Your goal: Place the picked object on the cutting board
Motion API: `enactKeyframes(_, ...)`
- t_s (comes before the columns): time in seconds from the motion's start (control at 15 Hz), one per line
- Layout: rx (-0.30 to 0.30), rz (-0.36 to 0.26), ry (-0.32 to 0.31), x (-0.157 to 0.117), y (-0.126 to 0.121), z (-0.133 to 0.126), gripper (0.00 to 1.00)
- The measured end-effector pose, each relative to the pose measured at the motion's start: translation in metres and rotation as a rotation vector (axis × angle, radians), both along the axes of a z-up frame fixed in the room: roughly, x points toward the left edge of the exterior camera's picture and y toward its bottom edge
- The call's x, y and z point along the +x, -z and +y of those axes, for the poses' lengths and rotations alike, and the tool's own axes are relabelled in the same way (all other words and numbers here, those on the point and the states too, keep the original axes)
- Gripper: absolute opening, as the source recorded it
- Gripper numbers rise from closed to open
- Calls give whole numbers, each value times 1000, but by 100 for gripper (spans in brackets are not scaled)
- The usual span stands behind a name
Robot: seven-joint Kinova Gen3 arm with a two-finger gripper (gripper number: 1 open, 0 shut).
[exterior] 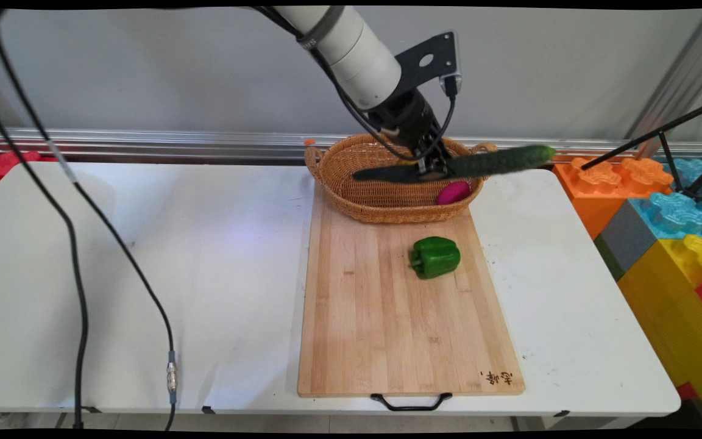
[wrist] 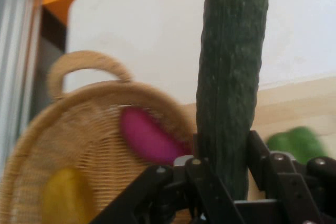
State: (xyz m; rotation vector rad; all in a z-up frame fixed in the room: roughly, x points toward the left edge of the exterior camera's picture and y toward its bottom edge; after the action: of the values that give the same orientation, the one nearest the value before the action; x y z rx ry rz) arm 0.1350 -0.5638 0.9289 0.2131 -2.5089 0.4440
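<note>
In the hand view the cucumber (wrist: 231, 77) runs off the top edge, its lower end hidden behind the black linkage. The wicker basket (wrist: 79, 124) is cut by the left and bottom edges. A yellow thing (wrist: 65, 195) in it is too blurred to name, as is the pink one (wrist: 147, 135). The green pepper (wrist: 296, 142) shows only partly behind the linkage.

In the main view the cucumber (exterior: 485, 163) hides part of the basket's far rim (exterior: 351, 143).

Reaching in from the upper left, white forearm slanting down to the right, black cables trailing from it. Wrist bent downward, camera bracket jutting up on its right side. Tool (exterior: 435, 167) raised above the counter, pointing down, fingers (wrist: 261, 156) clamped on both sides of a long cucumber (exterior: 497, 161) held level.
</note>
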Motion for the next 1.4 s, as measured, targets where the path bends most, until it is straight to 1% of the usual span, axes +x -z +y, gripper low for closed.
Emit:
enactKeyframes(0.13, 41, 5, 14, -4, -5, 27, 0)
enactKeyframes(0.27, 83, 2, 25, -8, -2, 56, 0)
enactKeyframes(0.33, 93, -1, 28, -9, 0, 64, 0)
enactKeyframes(0.53, 128, -24, 44, -11, 15, 95, 0)
enactKeyframes(0.67, 140, -42, 56, -11, 28, 110, 0)
enactKeyframes(0.93, 151, -81, 82, -12, 59, 131, 0)
enactKeyframes(1.2, 143, -112, 106, -16, 89, 142, 0)
enactKeyframes(1.4, 124, -134, 131, -22, 112, 147, 0)
